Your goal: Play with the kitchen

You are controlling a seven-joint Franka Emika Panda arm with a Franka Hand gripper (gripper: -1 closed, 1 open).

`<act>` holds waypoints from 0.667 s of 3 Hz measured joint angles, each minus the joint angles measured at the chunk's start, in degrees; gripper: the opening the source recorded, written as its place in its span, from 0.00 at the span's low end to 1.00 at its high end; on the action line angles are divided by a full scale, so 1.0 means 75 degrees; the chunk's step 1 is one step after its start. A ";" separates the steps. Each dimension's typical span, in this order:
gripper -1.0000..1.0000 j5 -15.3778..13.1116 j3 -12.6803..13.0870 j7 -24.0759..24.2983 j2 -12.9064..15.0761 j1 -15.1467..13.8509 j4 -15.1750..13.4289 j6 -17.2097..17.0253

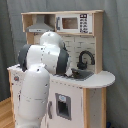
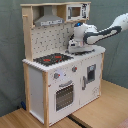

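Blocking stovetop (image 2: 51,59) (first exterior view): arm (image 1: 37,80).

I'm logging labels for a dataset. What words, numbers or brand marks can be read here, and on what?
No text can be read in either exterior view.
The microwave has a panel of small marks, too blurred to read.
The knobs and the arm show no readable marking.
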 joint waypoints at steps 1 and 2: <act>1.00 -0.0014 0.0000 0.0692 0.0148 0.0249 0.0182 -0.0054; 1.00 -0.0013 0.0066 0.1263 0.0161 0.0250 0.0295 -0.0560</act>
